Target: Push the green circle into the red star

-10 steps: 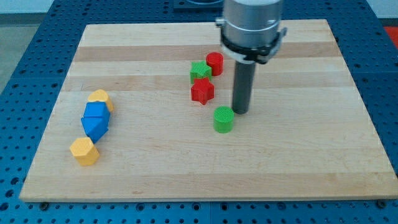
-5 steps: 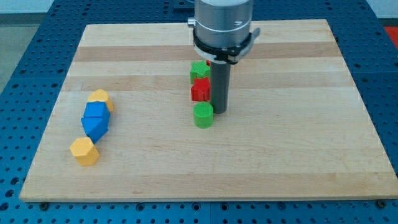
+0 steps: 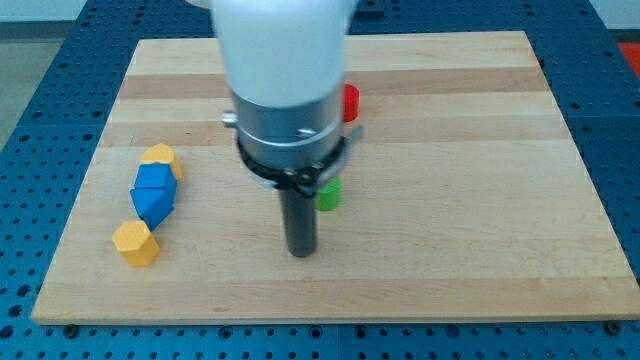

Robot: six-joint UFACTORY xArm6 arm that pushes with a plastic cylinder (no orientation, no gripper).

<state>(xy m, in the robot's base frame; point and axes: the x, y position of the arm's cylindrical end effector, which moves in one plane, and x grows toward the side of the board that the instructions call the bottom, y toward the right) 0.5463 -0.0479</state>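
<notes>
1. The wooden board filled most of the view, pale planks lying on a blue perforated table.
2. The arm's white and grey body stood over the middle of the board and hid a good part of it. The red star could not be seen; whether it sat behind the arm could not be told.
3. The dark rod came down out of the grey collar, and my tip rested on bare wood below the board's middle. There were no fingers on this rig, only the rod, so nothing was gripped.
4. The green circle showed for the most part at the right edge of the rod, above my tip and a little to the view's right of it. Whether the rod touched it could not be told.
5. A red block peeped out from behind the arm's body toward the view's top; its shape could not be made out.
6. At the view's left a chain of four blocks ran down the board, each touching or just beside the next: a yellow block at the top, a blue block under it, a second blue block below that, and a second yellow block lowest. All four lay well apart from my tip.
</notes>
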